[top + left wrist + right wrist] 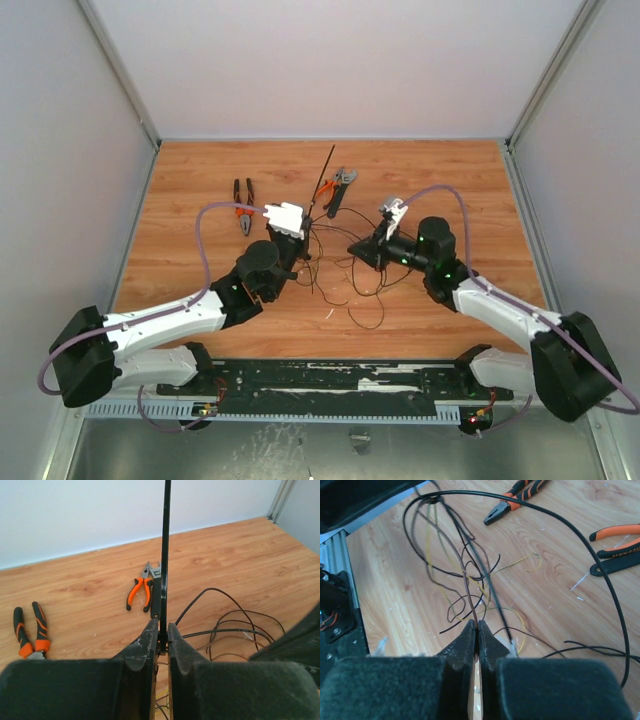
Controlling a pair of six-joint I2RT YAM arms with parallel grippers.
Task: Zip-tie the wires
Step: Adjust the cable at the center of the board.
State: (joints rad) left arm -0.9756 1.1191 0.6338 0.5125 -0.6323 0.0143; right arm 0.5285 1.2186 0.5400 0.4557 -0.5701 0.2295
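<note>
Pinching the zip tie [165, 555], left hand [161, 635] faces pliers [140, 592]; right hand [478, 630] grips wires [468, 587].

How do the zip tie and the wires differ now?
The zip tie is one straight, stiff strip; the wires are a loose tangle of loops. The zip tie juts from the left pincer; the wires trail from the shut right pincer. Both are thin and gripped.

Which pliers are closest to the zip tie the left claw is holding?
The orange-handled pair beside the zip tie, next to a dark tool; the other pair lies apart, farther left.
</note>
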